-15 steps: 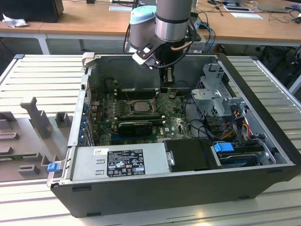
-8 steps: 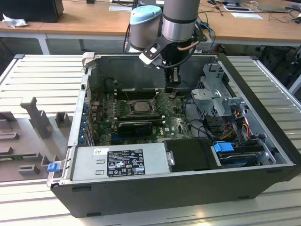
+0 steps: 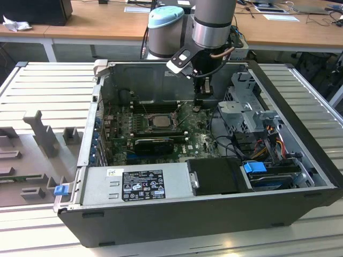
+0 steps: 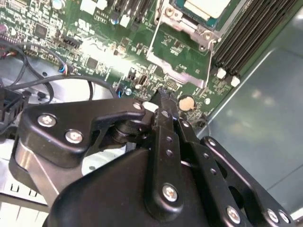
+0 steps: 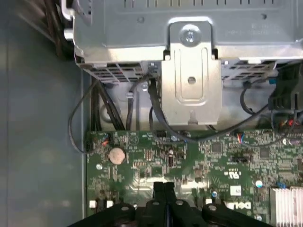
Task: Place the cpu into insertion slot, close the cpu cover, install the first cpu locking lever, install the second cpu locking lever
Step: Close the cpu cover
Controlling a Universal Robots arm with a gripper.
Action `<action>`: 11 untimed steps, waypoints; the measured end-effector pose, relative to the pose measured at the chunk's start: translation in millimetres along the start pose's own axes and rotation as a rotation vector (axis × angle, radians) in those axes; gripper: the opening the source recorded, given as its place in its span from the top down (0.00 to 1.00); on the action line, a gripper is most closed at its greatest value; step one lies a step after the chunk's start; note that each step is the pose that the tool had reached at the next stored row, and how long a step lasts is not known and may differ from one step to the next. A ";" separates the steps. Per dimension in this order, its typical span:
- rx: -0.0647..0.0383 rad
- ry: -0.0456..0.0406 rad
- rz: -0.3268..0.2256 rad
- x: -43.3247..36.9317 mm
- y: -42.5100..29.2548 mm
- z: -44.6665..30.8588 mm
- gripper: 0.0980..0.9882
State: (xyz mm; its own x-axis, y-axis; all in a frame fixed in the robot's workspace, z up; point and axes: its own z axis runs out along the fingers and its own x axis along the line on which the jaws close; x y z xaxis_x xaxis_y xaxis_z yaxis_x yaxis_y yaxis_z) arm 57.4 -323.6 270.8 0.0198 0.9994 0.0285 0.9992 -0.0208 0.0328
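Closest in the exterior view is the black wall of the open computer case (image 3: 203, 225), which lies on its side on a ribbed aluminium worktop (image 3: 48, 80). A labelled power supply (image 3: 134, 182) sits just inside that wall. Deeper in, on the green motherboard (image 3: 198, 142), the cpu (image 3: 159, 121) lies flat in the insertion slot (image 3: 140, 124) with its pale metal top facing up. It is square, so it has no long axis, and its edges run parallel to the slot's rim. The cpu cover (image 4: 189, 26) frames it in the second wrist view, where two thin wire levers (image 4: 209, 61) run along the socket's sides. I cannot tell whether they are latched.

The arm reaches down into the case. Its hand (image 3: 198, 104) points at the board to the exterior view's right of the cpu, apart from it. The black fingers (image 5: 158, 189) are pressed together with nothing between them, near a coin cell battery (image 5: 117, 155). Whether the tips touch the board cannot be told. Long black memory slots (image 4: 246, 38) run beside the socket, and a silver drive cage (image 5: 191, 80) stands beyond the board's edge.
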 end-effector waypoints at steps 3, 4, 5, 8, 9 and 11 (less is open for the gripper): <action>0.005 0.0003 -0.001 -0.4 0.3 9.5 0.99; 0.005 0.0005 -0.003 -0.7 0.2 12.0 0.99; 0.005 0.0005 -0.004 -0.8 0.1 13.9 0.99; 0.006 0.0007 -0.008 -1.5 -1.3 19.9 0.99; 0.006 0.0005 -0.010 -1.6 -3.6 20.4 0.99; 0.006 0.0011 -0.012 -1.7 -7.7 20.8 0.99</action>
State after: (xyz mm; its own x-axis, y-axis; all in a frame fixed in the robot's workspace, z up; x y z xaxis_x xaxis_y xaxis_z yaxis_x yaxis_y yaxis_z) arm 50.4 -324.6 249.7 0.0077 0.9995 0.0292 0.9996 -0.0085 0.0275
